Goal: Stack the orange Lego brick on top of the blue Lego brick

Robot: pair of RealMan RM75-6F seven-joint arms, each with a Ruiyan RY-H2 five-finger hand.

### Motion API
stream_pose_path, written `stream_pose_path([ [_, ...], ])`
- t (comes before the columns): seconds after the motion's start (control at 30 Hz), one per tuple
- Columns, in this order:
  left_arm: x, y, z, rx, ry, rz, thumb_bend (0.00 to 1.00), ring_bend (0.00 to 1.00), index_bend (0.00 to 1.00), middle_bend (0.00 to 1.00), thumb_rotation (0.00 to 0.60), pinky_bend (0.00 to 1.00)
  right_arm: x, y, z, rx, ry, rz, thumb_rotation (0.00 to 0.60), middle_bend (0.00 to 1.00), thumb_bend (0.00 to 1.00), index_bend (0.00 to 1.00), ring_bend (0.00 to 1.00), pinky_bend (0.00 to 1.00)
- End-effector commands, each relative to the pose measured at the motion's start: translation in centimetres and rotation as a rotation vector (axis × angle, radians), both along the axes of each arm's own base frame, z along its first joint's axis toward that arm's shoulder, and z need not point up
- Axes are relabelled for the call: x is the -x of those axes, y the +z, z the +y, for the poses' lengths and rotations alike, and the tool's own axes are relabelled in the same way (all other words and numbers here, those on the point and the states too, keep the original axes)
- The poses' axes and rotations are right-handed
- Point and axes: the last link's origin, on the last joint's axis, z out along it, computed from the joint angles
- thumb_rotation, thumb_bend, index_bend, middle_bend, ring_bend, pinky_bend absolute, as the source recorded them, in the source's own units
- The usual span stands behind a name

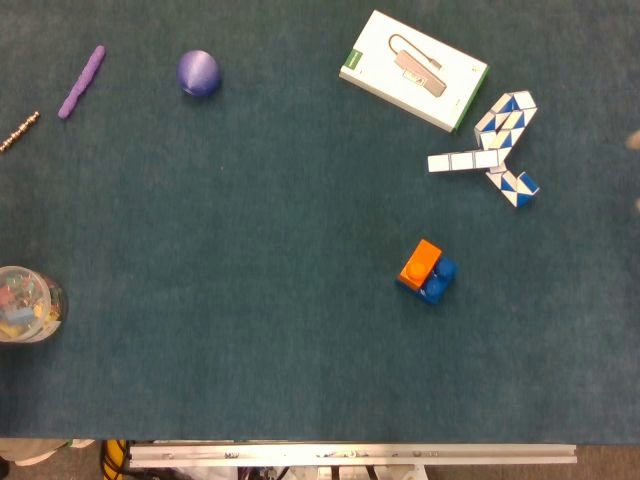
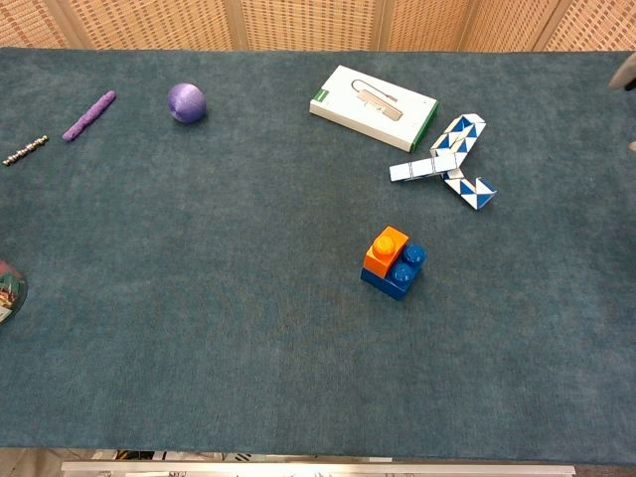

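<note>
Judging from how the bricks lie, your stack is made: the orange Lego brick [image 2: 385, 248] sits on top of the blue Lego brick [image 2: 399, 276], right of centre in both views, covering only the left half so that the blue studs on the right stay bare. Neither hand shows clearly; only a pale sliver [image 2: 625, 72] at the far right edge of the chest view may be part of the right hand, and you cannot tell from it how far the fingers are apart or whether they hold anything, though nothing appears carried. The left hand is out of both views. If you want the step finished well, check that the orange brick is seated flat on the studs and not tipped; from above it looks level, but the seam is too small to judge. Should you come back to press it, approach from straight above and steer wide of the blue-and-white folding puzzle [image 2: 452, 161] and the white box [image 2: 373, 102] in the upper right.
</note>
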Motion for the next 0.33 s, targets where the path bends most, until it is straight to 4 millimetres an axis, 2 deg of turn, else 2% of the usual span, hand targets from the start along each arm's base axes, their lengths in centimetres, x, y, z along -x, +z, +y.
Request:
stream_pose_path([
  [0.03,-0.2,-0.1,0.1,0.006,-0.006,0.001,0.17,0.04,0.06,0.10,0.600,0.06,2.0,1.5,1.7,0.060,-0.034,0.000,0.600,0.39,0.18,0.36,0.28,0.33],
  [0.33,-0.9,-0.5,0.4,0.021,-0.027,0.002,0.17,0.04,0.06,0.10,0.600,0.06,4.1,2.0,5.0,0.109,-0.086,-0.045,0.600,0.39,0.18,0.36,0.28,0.33],
])
